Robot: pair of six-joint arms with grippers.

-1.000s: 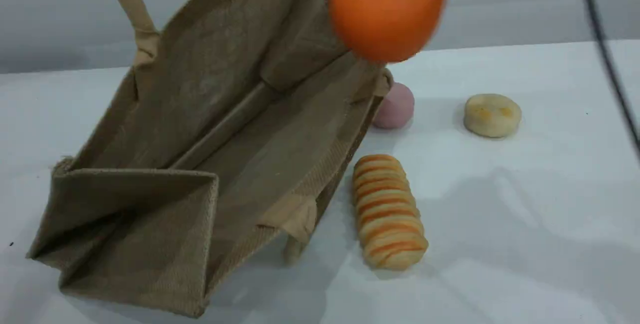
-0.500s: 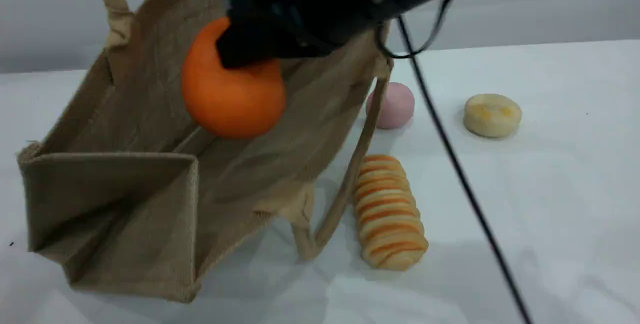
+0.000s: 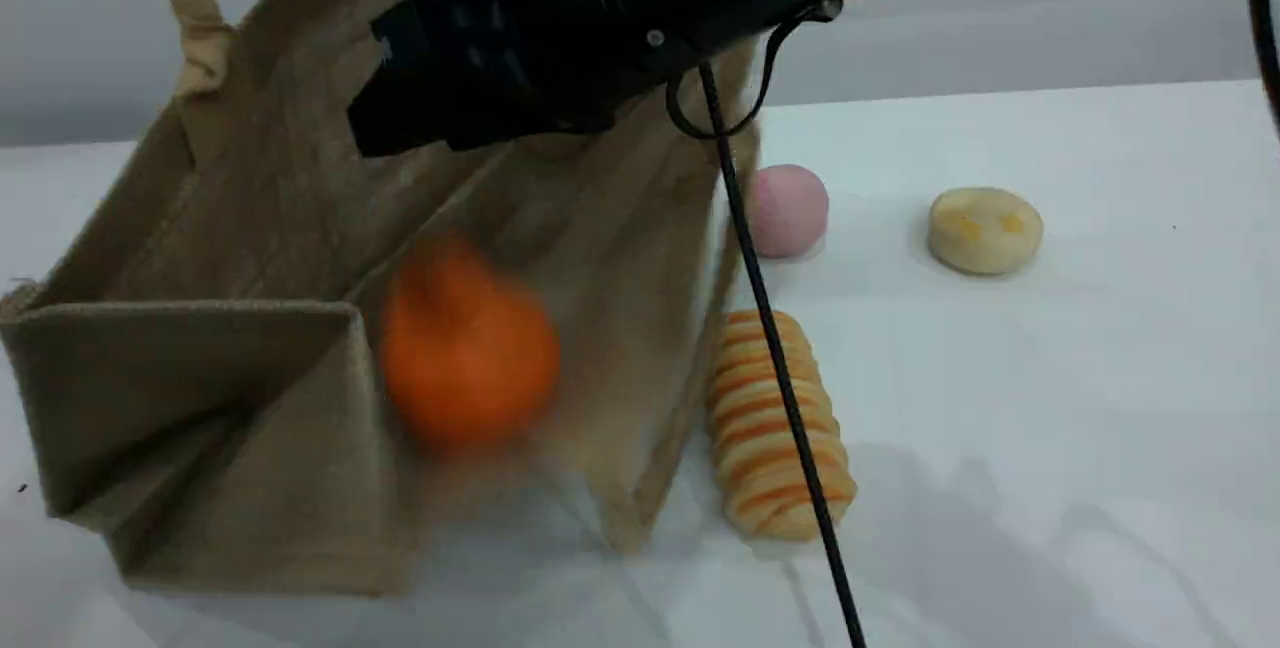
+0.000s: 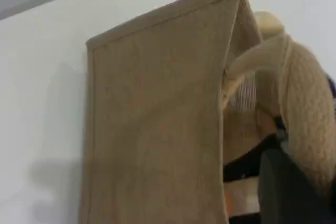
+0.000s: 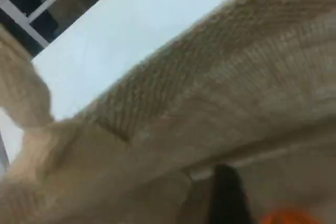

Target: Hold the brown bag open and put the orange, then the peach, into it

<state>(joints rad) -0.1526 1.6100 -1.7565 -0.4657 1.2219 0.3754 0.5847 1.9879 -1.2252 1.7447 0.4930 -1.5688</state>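
Half a second ago the orange was sitting between the fingers of the right hand up near the mouth of the brown bag; now it is lying blurred inside the bag, clear of that hand and below it, beside the folded near end panel. The right hand is hanging over the bag's opening, holding nothing; its jaws are appearing to be parted, though the dark housing is hiding most of them in the scene view. In the right wrist view a single dark fingertip is showing against the woven inner wall, with a sliver of orange at the bottom edge.

The left hand is sitting closed at the bag's far side, against a beige handle; only its dark tip is showing. In the scene view another handle is running taut up out of the top edge.

The peach is resting on the white surface just beside the bag's right wall. Farther right, a pale-yellow disc is lying well apart, and a striped bread loaf is lying just beside the bag's near right corner, crossed by a black cable. A grey wall is standing behind the surface.
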